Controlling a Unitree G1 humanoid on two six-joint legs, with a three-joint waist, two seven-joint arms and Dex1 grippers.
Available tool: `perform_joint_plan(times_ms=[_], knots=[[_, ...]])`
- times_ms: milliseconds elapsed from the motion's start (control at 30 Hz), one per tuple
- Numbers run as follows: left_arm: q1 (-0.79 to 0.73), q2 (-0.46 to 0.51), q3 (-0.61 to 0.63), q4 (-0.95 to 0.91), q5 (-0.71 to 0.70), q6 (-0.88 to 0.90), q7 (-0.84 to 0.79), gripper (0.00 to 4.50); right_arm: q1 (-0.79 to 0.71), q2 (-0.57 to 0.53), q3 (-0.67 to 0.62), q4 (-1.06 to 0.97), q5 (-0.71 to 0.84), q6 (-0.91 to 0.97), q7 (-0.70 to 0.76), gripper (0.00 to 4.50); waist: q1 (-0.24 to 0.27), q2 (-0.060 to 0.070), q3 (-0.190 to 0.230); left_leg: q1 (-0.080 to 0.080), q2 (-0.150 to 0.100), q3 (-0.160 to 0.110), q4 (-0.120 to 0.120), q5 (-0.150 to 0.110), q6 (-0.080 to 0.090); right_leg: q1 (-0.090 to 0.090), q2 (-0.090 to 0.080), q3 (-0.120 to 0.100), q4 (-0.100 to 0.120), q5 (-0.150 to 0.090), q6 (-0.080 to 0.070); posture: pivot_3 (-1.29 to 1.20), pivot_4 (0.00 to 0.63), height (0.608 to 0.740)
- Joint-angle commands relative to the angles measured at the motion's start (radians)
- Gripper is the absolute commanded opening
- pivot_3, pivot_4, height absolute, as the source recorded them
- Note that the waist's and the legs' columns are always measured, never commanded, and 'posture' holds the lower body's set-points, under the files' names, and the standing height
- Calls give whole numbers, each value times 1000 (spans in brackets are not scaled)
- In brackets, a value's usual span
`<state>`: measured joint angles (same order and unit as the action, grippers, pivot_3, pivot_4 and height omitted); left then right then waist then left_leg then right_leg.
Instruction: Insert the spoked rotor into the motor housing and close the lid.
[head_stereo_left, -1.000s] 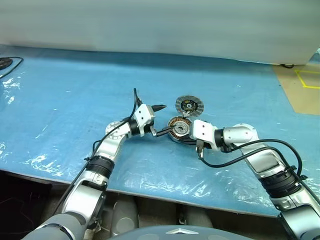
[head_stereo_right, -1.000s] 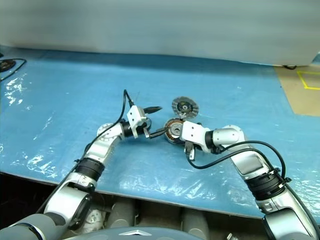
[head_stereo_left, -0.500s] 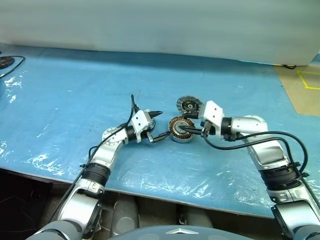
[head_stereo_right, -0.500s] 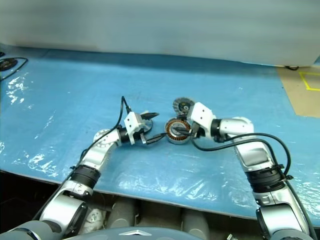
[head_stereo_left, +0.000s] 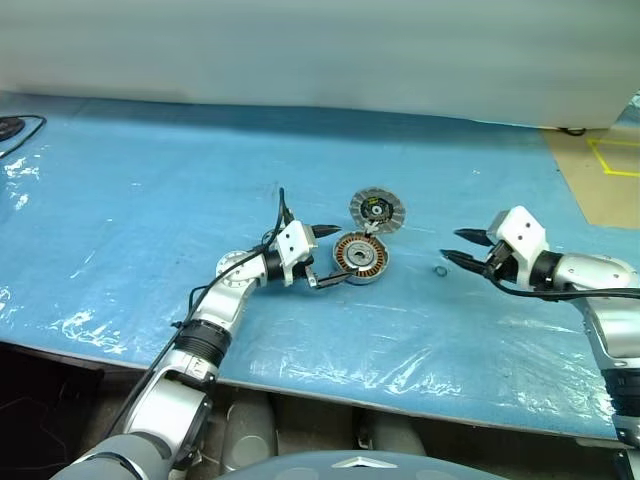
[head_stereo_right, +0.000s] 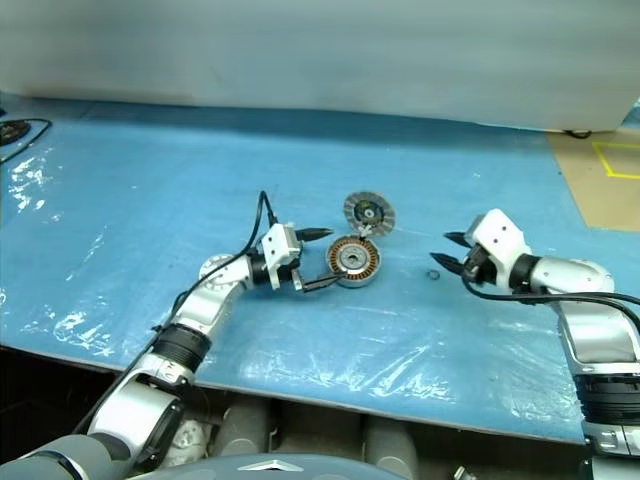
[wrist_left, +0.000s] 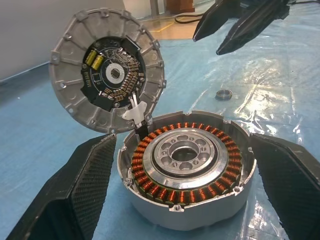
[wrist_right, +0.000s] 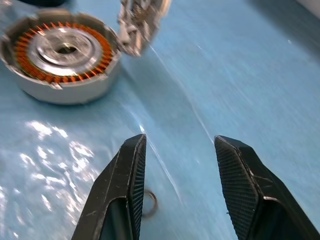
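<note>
At frame centre the left gripper, spread, brackets the motor housing; the right gripper, parted and empty, is near a small ring.

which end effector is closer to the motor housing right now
Left. The left end effector straddles the motor housing, fingers open either side; the right end effector sits well off to its right, open.

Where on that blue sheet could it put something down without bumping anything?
Bare sheet lies between the motor housing and the right gripper, apart from a small ring. The far side, up to the pale wall, is free too. It is crowded around the housing: its hinged lid stands behind, and the left gripper straddles it.
</note>
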<state>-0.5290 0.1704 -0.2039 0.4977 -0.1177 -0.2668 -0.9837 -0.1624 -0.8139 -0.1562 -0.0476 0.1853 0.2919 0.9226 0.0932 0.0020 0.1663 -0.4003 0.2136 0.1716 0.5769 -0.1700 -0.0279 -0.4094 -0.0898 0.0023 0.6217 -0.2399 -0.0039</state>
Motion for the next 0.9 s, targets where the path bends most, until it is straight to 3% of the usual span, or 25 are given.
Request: perform_joint_plan(times_ms=[33, 667, 900], knots=[[-18, -2, 2, -8, -13, -20, -13, 4500, 13, -3, -18, 5, 3, -33, -10, 2242, 1, 0, 0, 0, 0, 0, 0, 0, 0, 0, 0, 0, 0, 0, 0, 0, 150, 740], [5, 10, 3, -37, -22, -2, -26, 4500, 84, 4, 97, 83, -68, -13, -44, 2242, 3, 0, 0, -1, 0, 0, 0, 0, 0, 0, -1, -1, -2, 0, 0, 0, 150, 740], [10, 14, 1, -45, -24, 4, -23, 4500, 67, 42, 98, 93, -18, 42, -38, 2242, 2, 0, 0, 0, 0, 0, 0, 0, 0, 2, -1, -1, -2, 0, 0, 0, 150, 740]])
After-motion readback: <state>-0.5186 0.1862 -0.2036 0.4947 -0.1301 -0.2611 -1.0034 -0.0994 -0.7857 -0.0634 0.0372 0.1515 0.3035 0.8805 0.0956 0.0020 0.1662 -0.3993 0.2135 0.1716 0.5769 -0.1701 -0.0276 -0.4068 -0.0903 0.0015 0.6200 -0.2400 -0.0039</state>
